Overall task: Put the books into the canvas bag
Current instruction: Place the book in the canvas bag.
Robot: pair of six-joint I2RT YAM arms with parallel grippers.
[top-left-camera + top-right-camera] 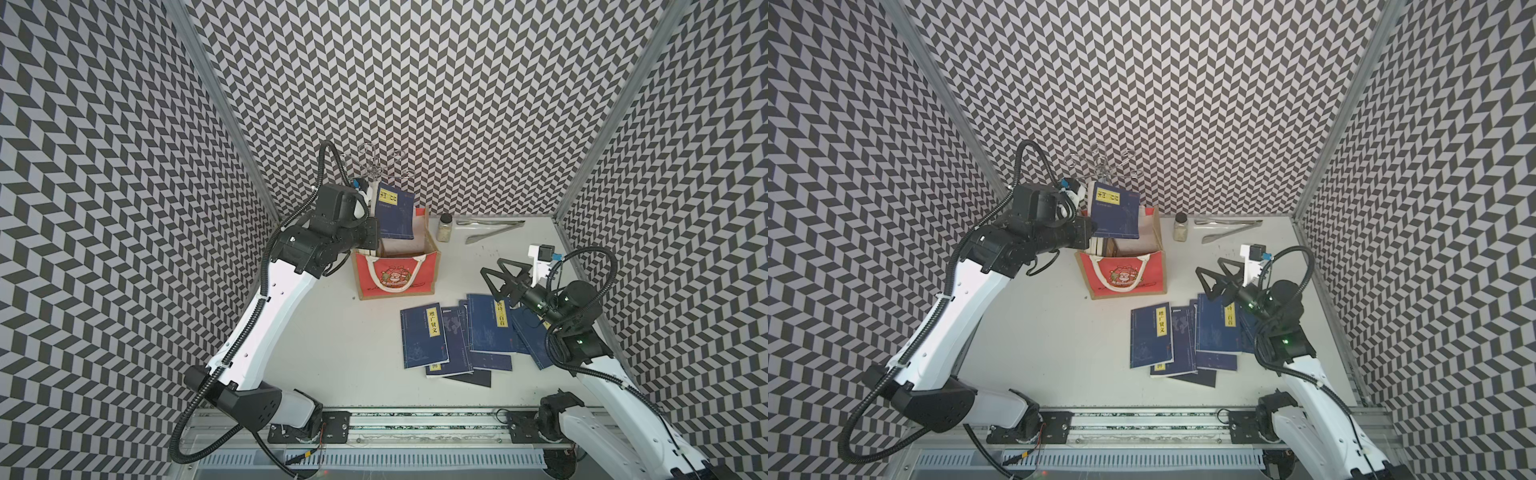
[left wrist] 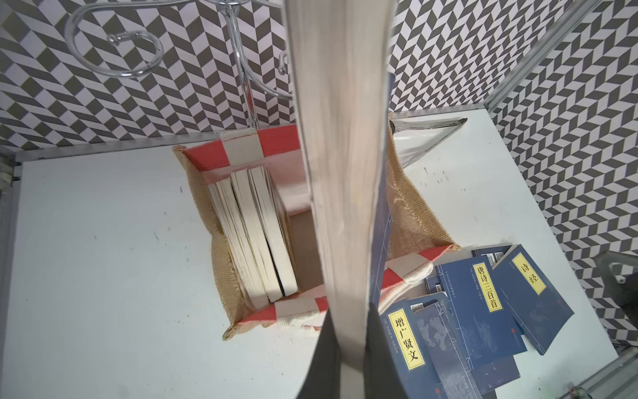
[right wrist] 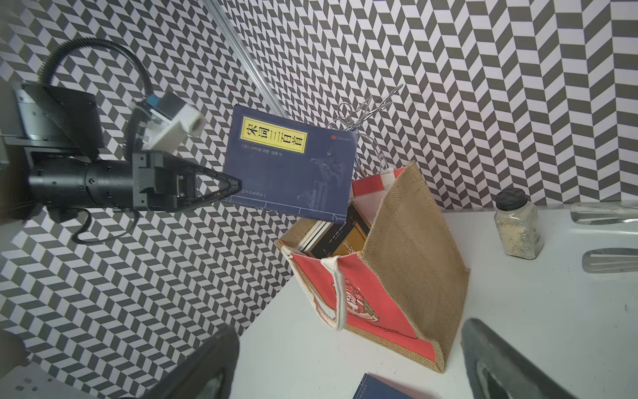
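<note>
One navy book (image 3: pixel 290 162) with a yellow title label is pinched at its edge by the closed left pincer (image 3: pixel 238 184). It is held upright, just past the fingertips and over the open mouth of the canvas bag (image 3: pixel 414 248). The bag stands on the white table (image 1: pixel 353 353), below and just beyond that pincer's tips. Several books (image 2: pixel 255 235) stand on edge inside it against one jute side. A wire rack (image 1: pixel 380 164) rises behind the bag.

The right pincer (image 1: pixel 492 268) is spread wide with nothing between its fingers, and hovers apart from the bag. An overlapping pile of navy books (image 1: pixel 457 336) lies beneath and behind it. Ahead of it, near the back wall, are a jar (image 1: pixel 445 227) and metal tongs (image 1: pixel 490 229).
</note>
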